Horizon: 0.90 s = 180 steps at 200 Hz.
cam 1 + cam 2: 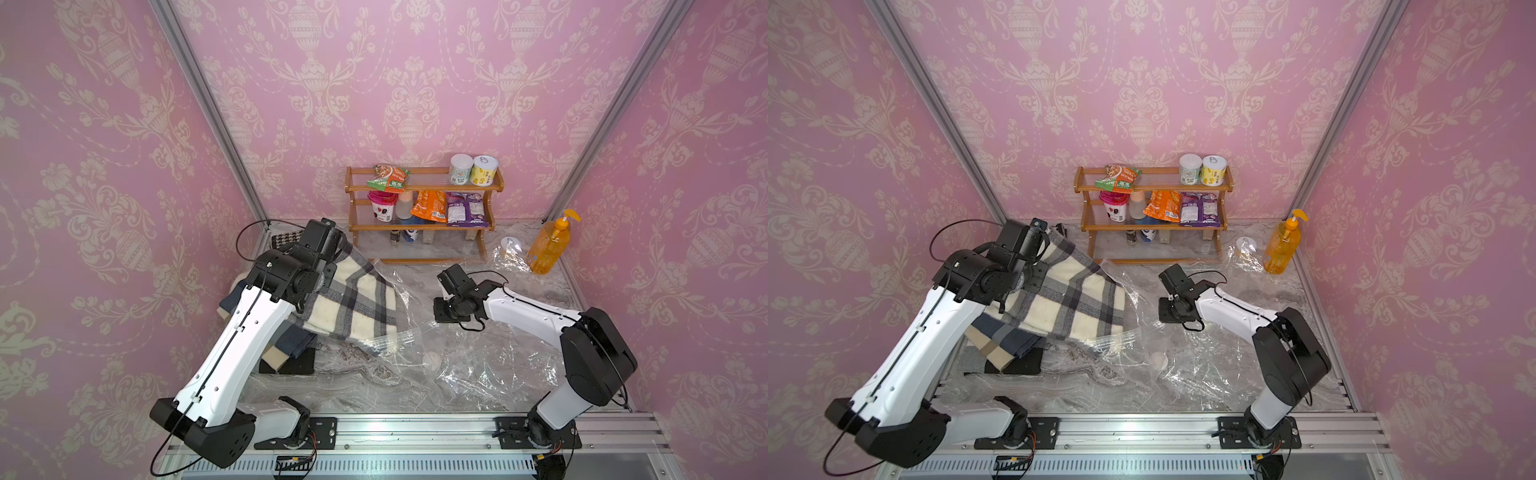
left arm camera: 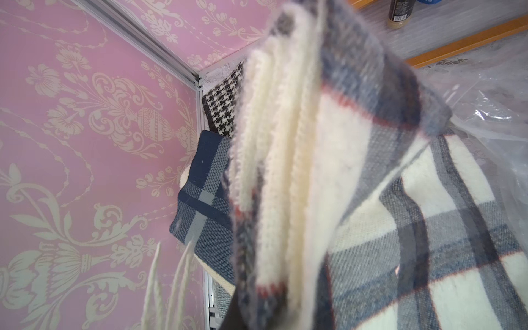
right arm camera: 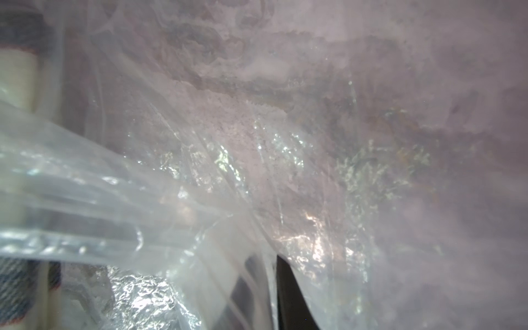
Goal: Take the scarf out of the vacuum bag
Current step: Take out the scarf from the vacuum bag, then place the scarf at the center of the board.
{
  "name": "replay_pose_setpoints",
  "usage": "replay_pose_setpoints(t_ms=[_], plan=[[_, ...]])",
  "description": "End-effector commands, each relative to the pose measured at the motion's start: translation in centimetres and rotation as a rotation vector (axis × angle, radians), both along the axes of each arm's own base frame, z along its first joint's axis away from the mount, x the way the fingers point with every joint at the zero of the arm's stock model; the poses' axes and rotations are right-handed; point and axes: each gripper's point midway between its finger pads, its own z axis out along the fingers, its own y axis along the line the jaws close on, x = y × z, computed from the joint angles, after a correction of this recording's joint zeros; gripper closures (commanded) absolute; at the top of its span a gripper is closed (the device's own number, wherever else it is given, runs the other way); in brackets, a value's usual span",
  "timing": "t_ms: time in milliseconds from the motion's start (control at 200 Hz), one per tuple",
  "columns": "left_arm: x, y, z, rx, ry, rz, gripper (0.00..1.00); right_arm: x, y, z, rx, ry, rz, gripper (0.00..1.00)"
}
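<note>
Left gripper clamped on plaid scarf, raised near the far-left corner with walls close by. Folded cloths are stacked below it. Scarf's long axis slopes from the gripper down to table centre, lower end inside the vacuum bag mouth. Bag lies flat on marble table, spreading right and toward the front. Right gripper pinches bunched bag plastic.
</note>
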Motion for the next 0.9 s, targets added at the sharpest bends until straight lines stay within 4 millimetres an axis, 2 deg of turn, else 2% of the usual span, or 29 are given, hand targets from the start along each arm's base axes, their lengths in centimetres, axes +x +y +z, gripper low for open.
replay_pose_setpoints(t_ms=[0, 130, 210, 475, 710, 820, 895], plan=[[-0.6, 2.8, 3.0, 0.062, -0.084, 0.077, 1.0, -0.2, -0.4, -0.7, -0.033, 0.027, -0.006, 0.83], [-0.8, 3.4, 4.2, 0.039, -0.108, 0.09, 1.0, -0.4, -0.4, -1.0, -0.039, 0.031, -0.002, 0.83], [-0.8, 2.8, 4.2, 0.001, -0.093, 0.077, 1.0, -0.4, 0.4, -0.2, -0.033, 0.0, 0.022, 0.83], [0.0, 1.4, 2.1, -0.058, -0.044, 0.054, 1.0, -0.9, 7.0, 6.2, 0.147, -0.195, 0.186, 0.83], [0.4, 0.8, 0.9, -0.08, -0.028, 0.043, 1.0, -2.4, 11.9, 11.1, 0.329, -0.321, 0.325, 0.82], [0.6, 0.0, 0.1, -0.117, -0.012, 0.029, 1.0, -3.2, 14.2, 12.2, 0.372, -0.342, 0.382, 0.81], [0.7, -0.2, -0.2, -0.133, -0.008, 0.025, 1.0, -3.4, 15.4, 11.5, 0.371, -0.315, 0.405, 0.81]])
